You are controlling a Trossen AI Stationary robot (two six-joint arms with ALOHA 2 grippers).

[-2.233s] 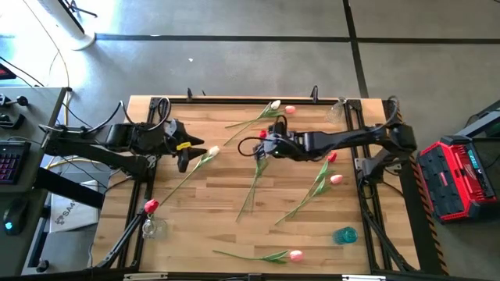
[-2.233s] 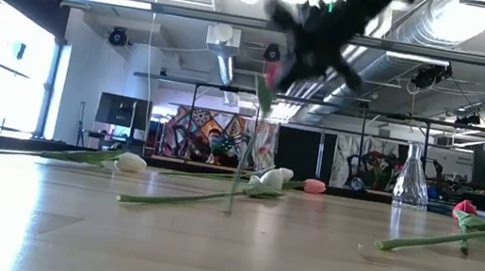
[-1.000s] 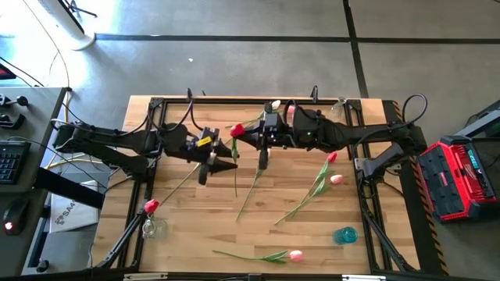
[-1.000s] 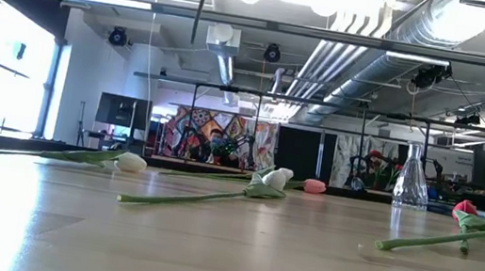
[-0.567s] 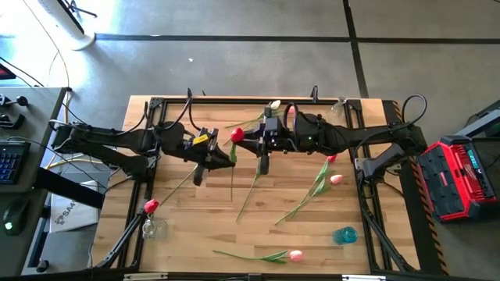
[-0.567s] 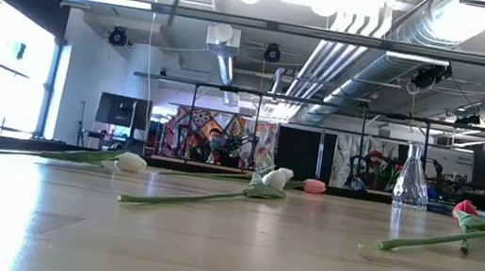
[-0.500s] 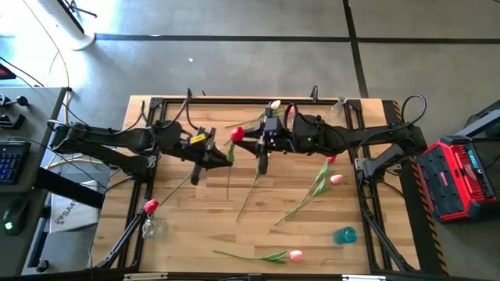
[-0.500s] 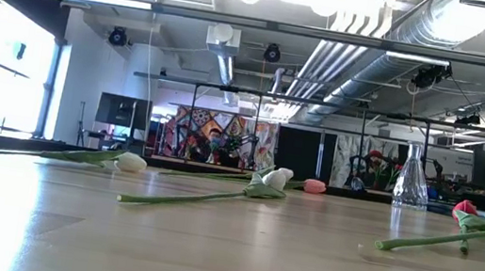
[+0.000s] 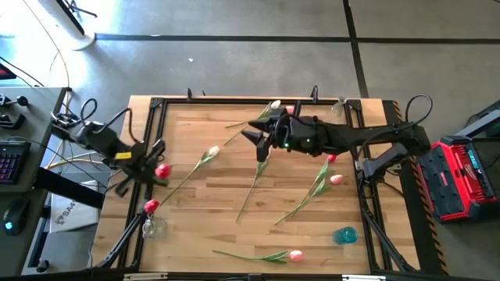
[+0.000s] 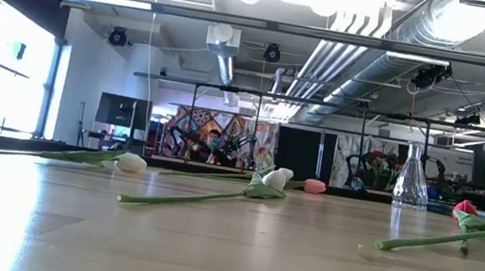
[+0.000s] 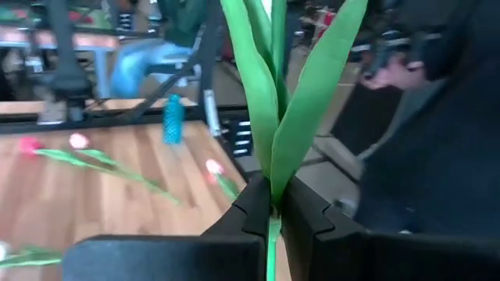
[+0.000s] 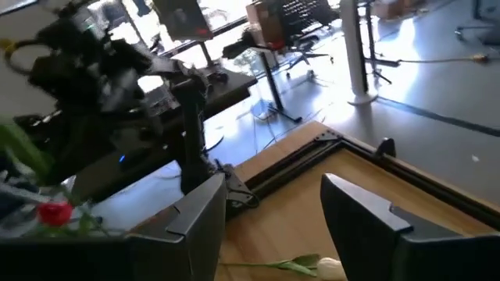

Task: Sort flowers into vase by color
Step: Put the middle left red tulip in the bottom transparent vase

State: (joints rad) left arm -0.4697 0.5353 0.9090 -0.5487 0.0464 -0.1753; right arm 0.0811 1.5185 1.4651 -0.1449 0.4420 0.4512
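Being carried by the left gripper (image 11: 269, 204) is a red tulip (image 9: 162, 169), its thin green stem clamped between the closed fingers just below the leaves; the bud is showing right beside the gripper, over the counter (image 9: 211, 215) edge. A small clear vase (image 9: 152, 227) w/ one red bud in it is standing near, below the gripper. The right gripper (image 12: 273, 207) is hovering released, w/ nothing between its fingers, a white tulip (image 12: 312, 265) lying on the counter just beneath. The flower is judged very light, w/ a springy, bendy stem. A mid-stem hold near the leaves is probably keeping the bud from drooping or swinging; the bud itself is better not squeezed.
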